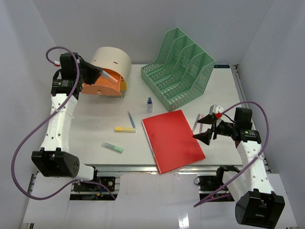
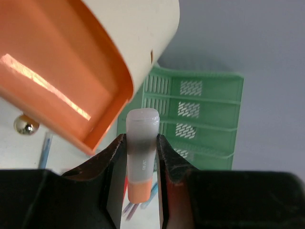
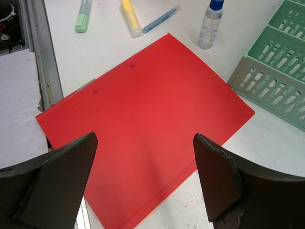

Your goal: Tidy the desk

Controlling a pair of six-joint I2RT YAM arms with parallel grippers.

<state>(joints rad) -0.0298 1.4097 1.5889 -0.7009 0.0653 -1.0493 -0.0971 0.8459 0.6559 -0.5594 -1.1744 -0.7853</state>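
Jaws of the left gripper (image 1: 94,72) clamp an orange marker (image 2: 142,126) over the orange drawer (image 1: 101,86) of the beige round box (image 1: 114,59), far left on the desk (image 1: 95,125). Right gripper (image 1: 208,128) hangs wide open, holding nothing, above the near-right red folder (image 1: 172,139).

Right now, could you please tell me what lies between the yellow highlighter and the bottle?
A blue pen lies on the desk between the highlighter and bottle, clearest in the right wrist view.
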